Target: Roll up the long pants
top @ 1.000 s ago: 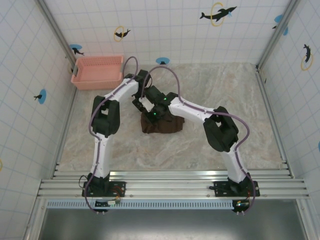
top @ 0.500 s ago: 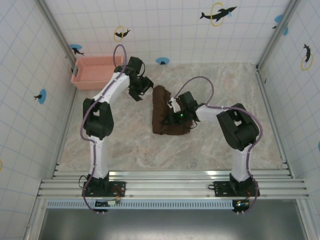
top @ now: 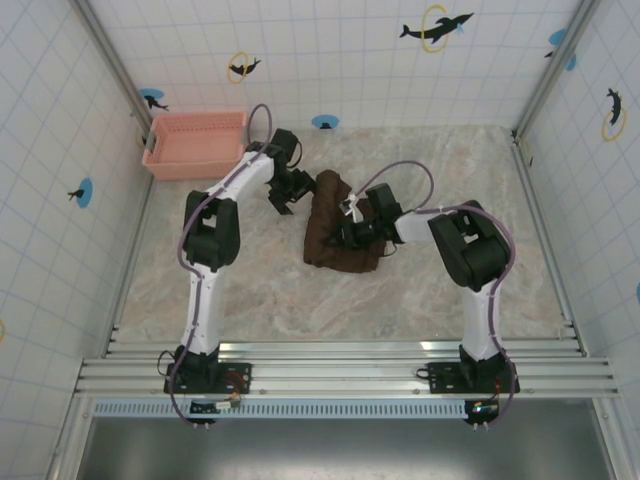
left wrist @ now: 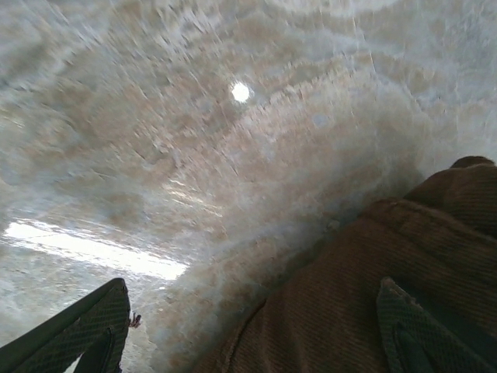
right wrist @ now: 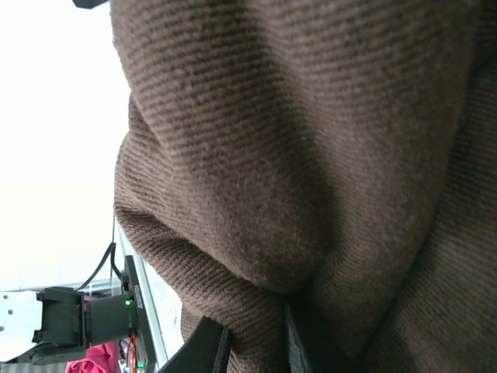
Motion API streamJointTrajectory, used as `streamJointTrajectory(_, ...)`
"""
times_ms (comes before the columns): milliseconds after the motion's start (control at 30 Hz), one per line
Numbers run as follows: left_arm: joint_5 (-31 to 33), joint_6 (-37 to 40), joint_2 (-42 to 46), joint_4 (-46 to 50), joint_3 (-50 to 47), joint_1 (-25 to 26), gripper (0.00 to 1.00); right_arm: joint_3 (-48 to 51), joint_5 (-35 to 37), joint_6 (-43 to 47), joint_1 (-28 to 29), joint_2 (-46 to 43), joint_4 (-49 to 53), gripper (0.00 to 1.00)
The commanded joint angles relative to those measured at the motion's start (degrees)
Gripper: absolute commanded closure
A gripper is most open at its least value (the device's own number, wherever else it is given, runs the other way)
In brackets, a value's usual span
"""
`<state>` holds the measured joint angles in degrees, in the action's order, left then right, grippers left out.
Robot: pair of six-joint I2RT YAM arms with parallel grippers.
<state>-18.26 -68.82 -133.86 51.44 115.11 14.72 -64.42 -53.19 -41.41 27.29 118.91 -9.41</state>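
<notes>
Near edge: both arms bolted to a metal rail (top: 340,365), left arm (top: 203,300) rising along the left side, right arm (top: 478,300) on the right, its elbow bent inward. Mid table (top: 250,290): the long pants (top: 328,218) lie as a bunched dark brown bundle, roughly central, a thicker fold at the near end and a narrower lobe pointing to the back wall. Right gripper (right wrist: 252,338) is buried in the bundle's right flank; wrist view shows its jaws narrow, a fold of ribbed brown cloth pinched between the two fingertips (right wrist: 206,346). Left gripper (left wrist: 252,291) sits just beside the bundle's far left edge, jaws wide apart, nothing between them; one finger (left wrist: 415,330) hangs over the cloth, the other over bare marbled table. Cannot tell whether that finger touches the cloth. Farther back, left corner: pink basket (top: 195,145) against the tiled wall (top: 380,60), well apart from the pants.
</notes>
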Motion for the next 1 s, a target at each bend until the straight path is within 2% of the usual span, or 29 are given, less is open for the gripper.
streamJointTrajectory(0,-4.4,-0.5,-0.5,0.0,-0.8,1.2,0.16,-0.7,1.7,-0.5,-0.2,4.4,6.7,0.92)
streamJointTrajectory(200,-13.5,-6.2,0.2,-7.3,-5.6,1.7,0.13,-3.4,0.5,1.7,-0.4,7.2,11.5,0.92)
streamJointTrajectory(300,-17.1,-9.4,0.7,-10.2,-8.5,1.7,0.08,-4.6,0.1,3.3,-0.5,8.5,14.3,0.92)
streamJointTrajectory(333,-17.6,-10.3,0.9,-10.8,-9.2,1.7,0.03,-5.1,-0.1,3.4,-0.5,8.9,14.7,0.92)
streamJointTrajectory(433,-18.1,-12.5,1.5,-12.6,-11.0,1.7,0.03,-5.7,-0.6,4.0,-0.6,9.8,15.6,0.92)
streamJointTrajectory(667,-25.4,-17.6,2.9,-18.0,-13.7,0.7,0.03,-7.1,-0.7,7.9,-0.6,10.8,19.8,0.93)
streamJointTrajectory(733,-23.7,-12.5,3.9,-14.3,-11.0,-0.5,0.03,-7.0,-0.9,8.3,-0.8,11.0,20.1,0.93)
streamJointTrajectory(833,-16.8,3.5,3.9,-3.7,-1.0,-1.8,0.03,-6.8,-1.3,8.7,-1.1,11.2,20.2,0.93)
streamJointTrajectory(900,-15.7,10.0,4.2,-5.3,0.6,-1.9,0.02,-7.1,-2.0,9.6,-1.3,11.5,20.6,0.93)
streamJointTrajectory(967,-18.7,9.7,5.5,-14.8,-4.4,-2.0,0.03,-7.8,-1.9,12.6,-1.3,11.6,23.1,0.93)
